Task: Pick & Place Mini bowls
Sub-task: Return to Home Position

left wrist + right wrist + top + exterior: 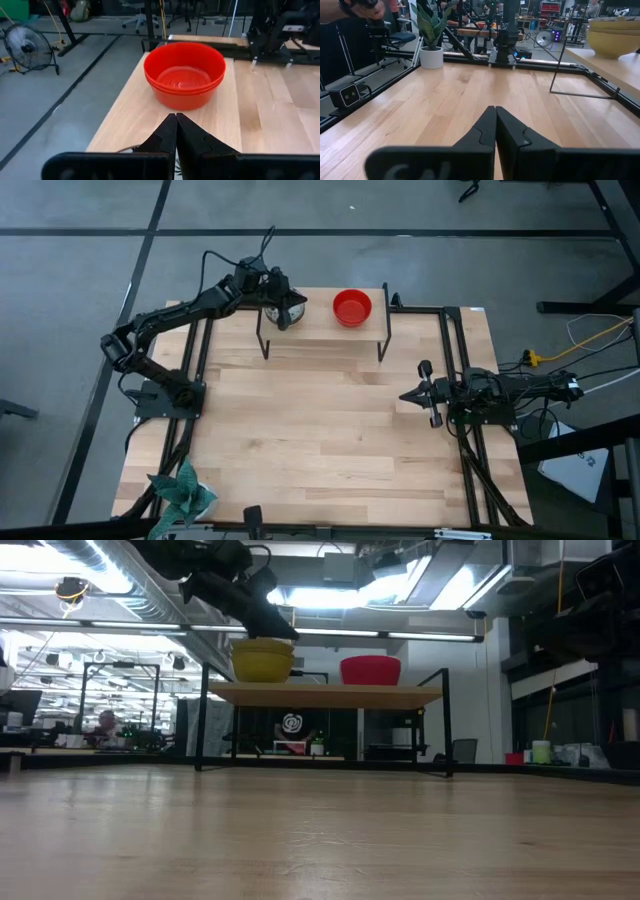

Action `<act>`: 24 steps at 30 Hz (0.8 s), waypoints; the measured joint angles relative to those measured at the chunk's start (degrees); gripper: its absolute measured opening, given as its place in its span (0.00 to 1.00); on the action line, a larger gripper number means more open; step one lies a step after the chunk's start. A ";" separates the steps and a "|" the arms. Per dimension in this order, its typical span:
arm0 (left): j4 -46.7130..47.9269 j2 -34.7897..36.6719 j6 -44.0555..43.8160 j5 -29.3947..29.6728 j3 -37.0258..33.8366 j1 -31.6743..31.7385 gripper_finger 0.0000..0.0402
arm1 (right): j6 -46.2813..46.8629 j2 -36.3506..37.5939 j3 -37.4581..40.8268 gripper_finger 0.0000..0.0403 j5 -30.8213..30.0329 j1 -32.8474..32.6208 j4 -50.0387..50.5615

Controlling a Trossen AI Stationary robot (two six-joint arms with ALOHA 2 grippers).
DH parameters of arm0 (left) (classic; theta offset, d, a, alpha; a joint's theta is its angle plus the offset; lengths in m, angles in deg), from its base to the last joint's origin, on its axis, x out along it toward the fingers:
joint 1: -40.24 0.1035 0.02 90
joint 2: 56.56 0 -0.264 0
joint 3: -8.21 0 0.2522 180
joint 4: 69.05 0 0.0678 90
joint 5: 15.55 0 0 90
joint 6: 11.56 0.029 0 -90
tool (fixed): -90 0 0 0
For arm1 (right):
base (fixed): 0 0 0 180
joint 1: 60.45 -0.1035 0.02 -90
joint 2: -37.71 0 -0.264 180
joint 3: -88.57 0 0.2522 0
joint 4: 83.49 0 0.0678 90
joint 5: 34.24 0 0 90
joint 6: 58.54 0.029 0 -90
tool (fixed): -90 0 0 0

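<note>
A stack of glossy red mini bowls (352,307) sits on a raised wooden shelf (325,693) at the table's far edge, and shows in the upper middle of the left wrist view (185,75). Beside it on the shelf is a stack of pale, yellowish-looking bowls (263,660), also seen in the right wrist view (612,37). My left gripper (284,313) (287,632) is shut and hovers at the top of the pale stack, pointing toward the red bowls (176,120). My right gripper (403,396) (495,112) is shut and waits low over the table's right side. My left gripper's shut fingertips (283,628) come slanting down from above onto the top rim of the pale bowl stack (270,642). I cannot tell whether they touch it; the gripper itself covers that spot in the high and wrist views.
The shelf stands on thin black wire legs (265,340). A teal-green leafy object (182,490) sits at the table's near left corner and shows as a potted plant (432,35). Bare wood lies across the table's middle (320,420). A person's hand (350,7) shows beyond the table.
</note>
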 joint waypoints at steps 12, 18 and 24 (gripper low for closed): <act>5.58 8.15 -0.88 2.04 0.00 -8.05 0.00 | 0.46 0.01 0.00 0.01 0.01 0.01 0.00; 6.11 11.93 -3.08 7.79 -2.96 -14.89 0.00 | 1.44 0.00 0.00 0.01 0.02 0.02 0.00; 3.57 17.94 -6.29 14.78 -9.55 -20.62 0.00 | 1.74 0.02 0.00 0.01 0.02 0.00 0.02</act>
